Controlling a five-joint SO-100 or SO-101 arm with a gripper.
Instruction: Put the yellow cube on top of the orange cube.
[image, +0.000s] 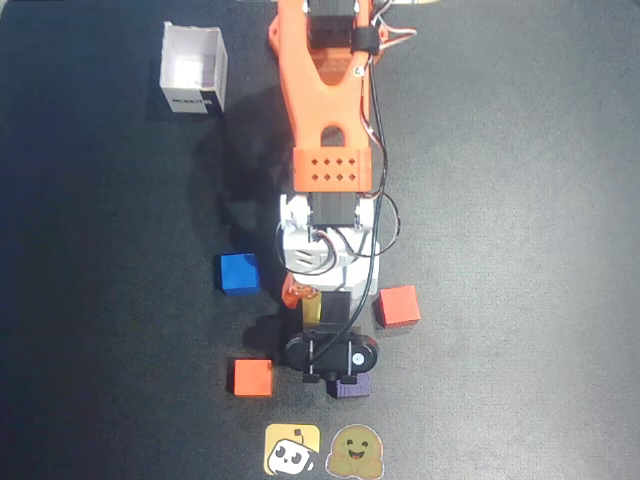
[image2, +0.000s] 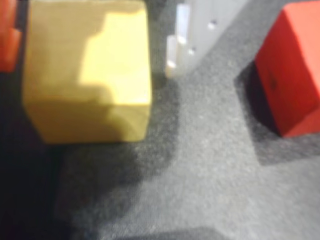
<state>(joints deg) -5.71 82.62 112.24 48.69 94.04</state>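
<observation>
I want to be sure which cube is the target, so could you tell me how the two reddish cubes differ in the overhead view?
The orange cube sits lower left of the gripper, near the stickers; the redder cube sits right of it, higher up. The orange cube lies square to the frame and looks more orange; the redder cube is slightly rotated. Both look the same size, resting on the dark mat.

In the overhead view the arm covers nearly all of the pale-yellow plain cube (image: 311, 310) beneath the end effector (image: 305, 300), whose jaw opening cannot be read. A dark purple cube (image: 352, 387) peeks out just below. In the wrist view everything is blurred; the red cube (image2: 292, 70) is cut by the right edge.
</observation>
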